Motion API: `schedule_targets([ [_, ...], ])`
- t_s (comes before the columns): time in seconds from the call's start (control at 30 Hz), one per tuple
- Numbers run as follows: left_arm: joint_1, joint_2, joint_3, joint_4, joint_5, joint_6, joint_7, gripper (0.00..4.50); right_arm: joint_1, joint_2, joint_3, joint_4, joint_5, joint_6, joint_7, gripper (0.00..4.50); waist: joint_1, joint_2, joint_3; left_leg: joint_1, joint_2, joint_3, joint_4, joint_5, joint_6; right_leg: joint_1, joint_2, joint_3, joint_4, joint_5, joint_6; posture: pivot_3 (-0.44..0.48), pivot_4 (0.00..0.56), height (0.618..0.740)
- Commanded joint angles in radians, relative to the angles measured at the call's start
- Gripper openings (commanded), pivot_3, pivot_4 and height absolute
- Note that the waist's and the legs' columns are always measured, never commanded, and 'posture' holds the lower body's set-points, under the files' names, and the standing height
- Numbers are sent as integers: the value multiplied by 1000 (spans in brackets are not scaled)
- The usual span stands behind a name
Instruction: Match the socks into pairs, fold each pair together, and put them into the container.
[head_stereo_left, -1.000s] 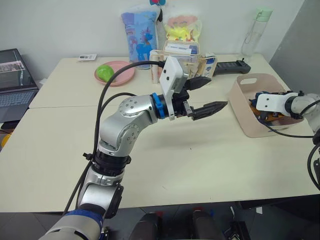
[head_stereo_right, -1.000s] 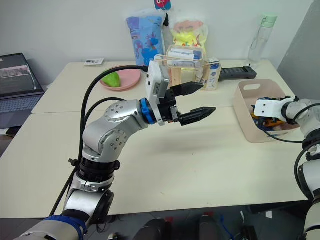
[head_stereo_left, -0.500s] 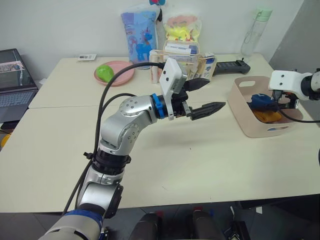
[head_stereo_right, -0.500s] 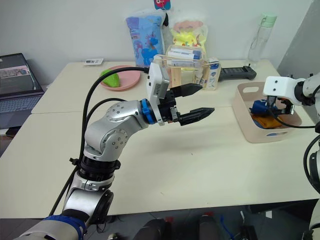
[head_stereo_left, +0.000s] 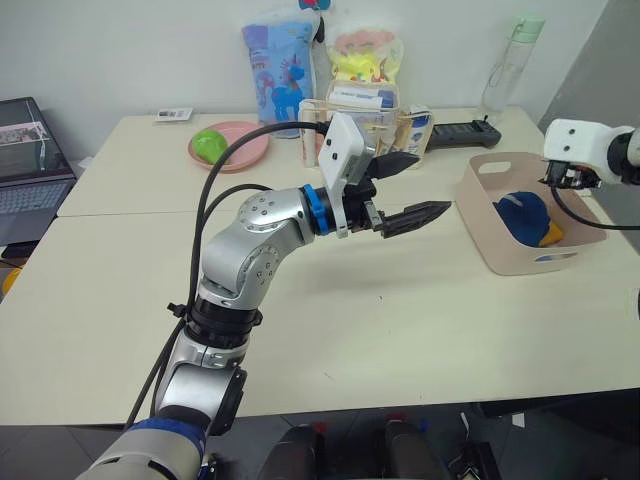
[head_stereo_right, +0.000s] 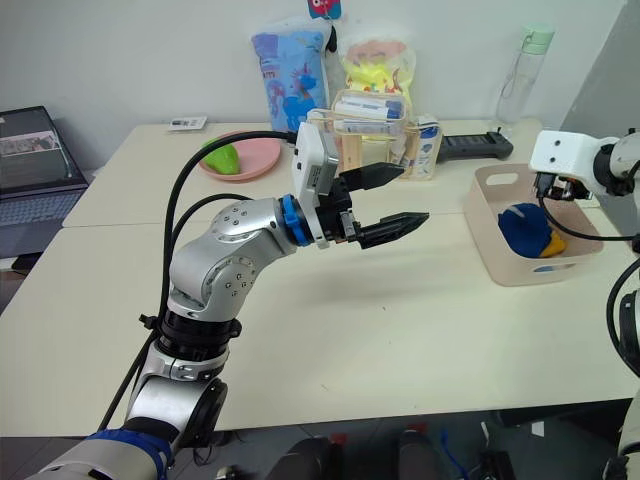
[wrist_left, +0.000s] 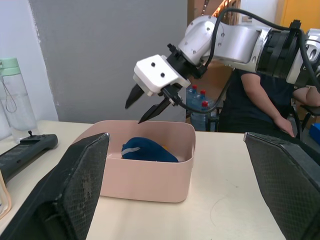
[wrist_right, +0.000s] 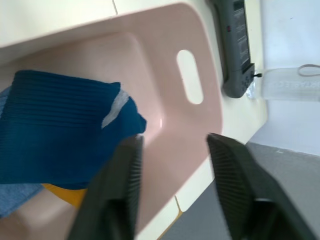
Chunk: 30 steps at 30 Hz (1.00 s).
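- The right gripper (wrist_left: 150, 101), two black tapered fingers under a white wrist block, hangs just above the far rim of the pale pink rectangular plastic tub (head_stereo_left: 500, 250), its fingers parted and holding nothing.
- Below it, inside the tub, lies a folded navy blue knit sock pair (wrist_right: 55, 125) with a pale grey patch at its edge.
- A mustard yellow sock (head_stereo_left: 553, 235) peeks out from under the navy one on the side away from the robot's left arm, and a strip of light blue knit (wrist_right: 17, 196) shows beneath as well.
- The tub has a slot handle cutout (wrist_right: 189, 76) in its end wall and stands on the cream table (head_stereo_left: 400, 320) at the robot's right.
- The left gripper (head_stereo_left: 408, 190) is held out over the middle of the table, well apart from the tub, its two black fingers spread wide and empty.
- Behind it stand a clear organiser box of tubes (head_stereo_left: 360, 125), a round pink plate (head_stereo_left: 232, 150) with a green item on it, and a pale green-capped water bottle (head_stereo_left: 508, 62).
- A grey handheld device (wrist_right: 239, 45) lies on the table just beyond the tub.
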Motion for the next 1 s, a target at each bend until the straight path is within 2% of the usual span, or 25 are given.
schedule_targets([
  [0.03, -17, 5, 12, -22, -3, -9, -2, 4500, 0, 14, 7, 22, -30, -34, -89, 672, -1, 0, 0, 0, 0, 0, 0, 0, 0, 0, 0, 0, 0, 0, 0, 0, 150, 740],
  [0.07, -18, 4, 12, -22, -4, -7, 0, 4500, 6, 25, 5, 35, -29, -32, -105, 255, -1, 0, 0, 0, 0, 0, 0, 0, 0, 0, 0, 0, 0, 0, 0, 0, 150, 740],
  [0.1, -18, 3, 12, -23, -5, -5, 1, 4500, 8, 33, 3, 46, -29, -32, -115, 29, -1, 0, 0, 0, 0, 0, 0, 0, 0, 0, 0, 0, 0, 0, 0, 0, 150, 740],
  [0.33, -13, 0, -3, -36, -8, 6, -3, 4500, 27, 66, 72, 138, -113, -55, -224, 29, -2, 0, 0, 0, 0, 0, 0, 0, 0, 0, 0, 0, 0, 0, 0, 0, 150, 740],
  [0.57, -4, 1, -3, -55, -10, 20, 2, 4500, 56, 102, 69, 208, -109, -26, -249, 29, -4, 0, 0, 0, 0, 0, 0, 0, 0, 0, 0, 0, 0, 0, 0, 0, 150, 740],
  [0.9, -4, 8, -3, -57, -10, 22, -4, 4500, 9, 71, 51, 196, -102, -36, -299, 29, -5, 0, 0, 0, 0, 0, 0, 0, 0, 0, 0, 0, 0, 0, 0, 0, 150, 740],
  [1.0, 6, 52, 27, -50, -3, 15, -12, 4500, -69, 46, 0, 139, -56, -54, -288, 29, -5, 1, 0, 0, 0, 1, 0, 0, 0, 0, 0, 0, 1, 0, 0, 0, 150, 740],
])
